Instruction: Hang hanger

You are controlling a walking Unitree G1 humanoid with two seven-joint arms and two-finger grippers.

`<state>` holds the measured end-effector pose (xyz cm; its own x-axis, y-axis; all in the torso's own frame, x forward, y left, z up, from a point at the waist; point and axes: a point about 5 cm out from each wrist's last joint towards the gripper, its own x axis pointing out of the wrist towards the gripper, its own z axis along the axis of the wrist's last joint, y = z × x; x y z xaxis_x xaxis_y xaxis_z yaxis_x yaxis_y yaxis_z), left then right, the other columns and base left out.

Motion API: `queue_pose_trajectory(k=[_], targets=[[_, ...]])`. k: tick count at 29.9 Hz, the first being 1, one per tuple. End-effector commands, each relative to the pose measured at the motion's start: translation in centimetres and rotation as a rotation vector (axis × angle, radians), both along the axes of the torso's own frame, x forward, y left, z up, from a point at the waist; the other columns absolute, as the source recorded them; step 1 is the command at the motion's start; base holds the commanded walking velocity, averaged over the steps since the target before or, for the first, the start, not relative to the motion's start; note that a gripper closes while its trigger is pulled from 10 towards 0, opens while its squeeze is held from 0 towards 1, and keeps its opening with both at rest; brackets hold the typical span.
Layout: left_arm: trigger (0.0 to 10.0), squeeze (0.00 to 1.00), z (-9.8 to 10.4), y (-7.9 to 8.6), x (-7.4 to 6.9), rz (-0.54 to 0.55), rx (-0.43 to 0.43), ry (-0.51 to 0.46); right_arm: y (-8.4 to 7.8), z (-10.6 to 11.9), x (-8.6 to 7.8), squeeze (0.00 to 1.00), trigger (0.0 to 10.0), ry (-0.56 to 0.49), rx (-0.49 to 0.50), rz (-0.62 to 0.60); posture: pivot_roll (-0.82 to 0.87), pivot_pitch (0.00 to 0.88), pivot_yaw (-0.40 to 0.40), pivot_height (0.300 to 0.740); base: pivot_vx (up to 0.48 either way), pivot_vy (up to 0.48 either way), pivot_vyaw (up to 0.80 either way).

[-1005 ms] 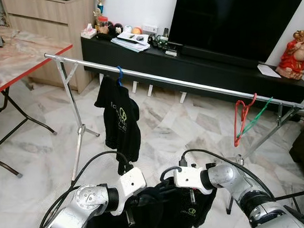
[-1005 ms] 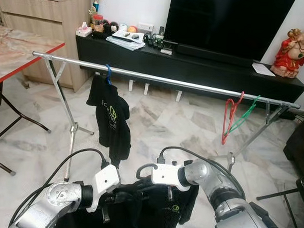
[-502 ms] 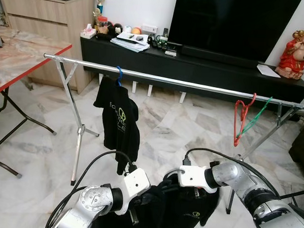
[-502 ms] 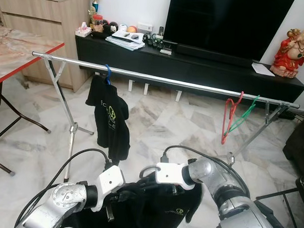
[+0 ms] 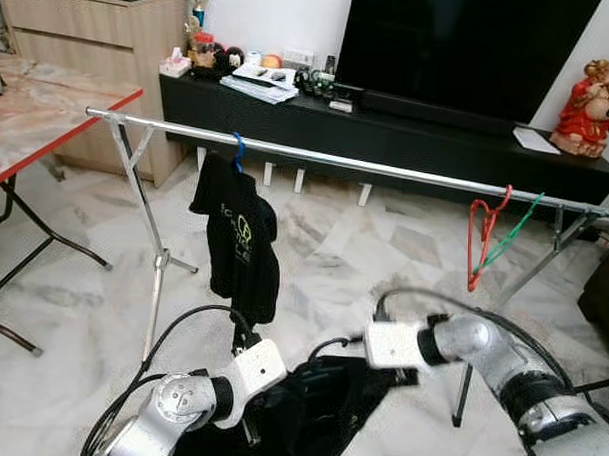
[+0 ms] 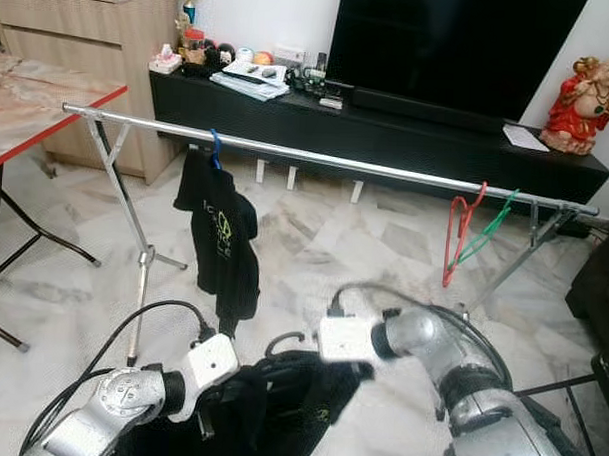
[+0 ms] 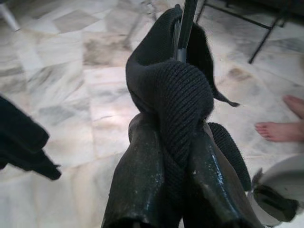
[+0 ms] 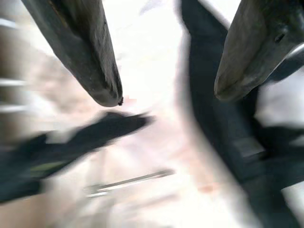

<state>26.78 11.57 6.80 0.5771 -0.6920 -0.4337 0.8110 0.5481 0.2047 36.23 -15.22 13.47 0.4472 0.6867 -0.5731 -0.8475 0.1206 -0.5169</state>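
Observation:
A black shirt [image 5: 318,409] on a hanger hangs low in front of me. My left gripper [image 7: 173,142] is shut on its ribbed collar [image 7: 183,90], and the hanger's dark stem [image 7: 186,21] rises out of the collar. In its blurred wrist view my right gripper [image 8: 166,95] is open with nothing between its fingers, and the shirt lies beside it. The right wrist [image 5: 396,343] hovers just right of the shirt. A long silver rail [image 5: 387,171] spans the room ahead, carrying a black T-shirt [image 5: 239,236] on a blue hanger [image 5: 238,151], a red hanger [image 5: 484,234] and a green hanger [image 5: 515,230].
The rail's crossed legs [image 5: 154,253] stand left, and its other stand is at the right. Behind the rail are a black TV console [image 5: 438,143] and a red figurine [image 5: 589,98]. A red-edged table [image 5: 48,109] is at the left. A person's bare foot [image 7: 280,130] rests on the marble floor.
My right gripper has drawn off the black shirt to the right and is blurred in motion. The shirt has sagged lower, hanging from the left gripper.

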Motion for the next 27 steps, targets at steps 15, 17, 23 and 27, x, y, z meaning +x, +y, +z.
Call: queue_pose_trajectory(k=[15,17,23,27], targets=[[7.7,0.00,-0.6,5.2,0.9,0.536,-0.078,-0.130,-7.2,-9.5,-3.8,0.00,10.0,0.108,0.413,-1.103,0.13,0.000,-0.107,0.740,0.000,0.000,0.00],[10.0,0.00,-0.6,5.2,0.8,0.544,-0.097,-0.131,-7.5,-11.4,-5.3,0.00,10.0,0.146,0.365,-1.178,0.13,0.000,-0.104,0.740,0.000,0.000,0.00],[10.0,0.00,-0.5,4.5,0.5,0.565,-0.145,-0.159,-6.7,-16.7,-10.4,0.00,10.0,0.311,0.271,-1.372,0.14,0.000,-0.096,0.740,0.000,0.000,0.00],[10.0,0.00,-0.3,4.1,0.4,0.568,-0.168,-0.179,-6.1,-18.6,-12.6,0.00,10.0,0.384,0.261,-1.485,0.14,0.000,-0.094,0.740,0.000,0.000,0.00]])
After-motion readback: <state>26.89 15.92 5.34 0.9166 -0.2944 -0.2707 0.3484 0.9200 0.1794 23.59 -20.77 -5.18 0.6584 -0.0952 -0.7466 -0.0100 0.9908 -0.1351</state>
